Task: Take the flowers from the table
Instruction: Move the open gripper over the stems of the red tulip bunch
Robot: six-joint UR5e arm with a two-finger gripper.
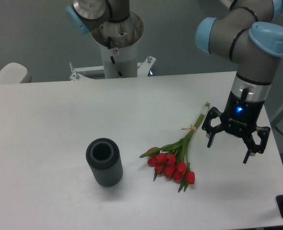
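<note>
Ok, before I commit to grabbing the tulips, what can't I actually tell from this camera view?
- Height of the gripper above the table: the single fixed camera gives no depth.
- Inside of the vase: its opening is dark.
- The flowers: blooms overlap, so no exact count; the band on the stems is too small to read.
- Table's near edge: cut off by the frame.

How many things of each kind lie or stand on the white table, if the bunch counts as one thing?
Bunch of red tulips: 1, lying flat on the table
Dark grey ribbed vase: 1, standing upright, to the left of the bunch in the picture
Total: 2
The end effector hangs open at the right of the stems and touches neither.
</note>
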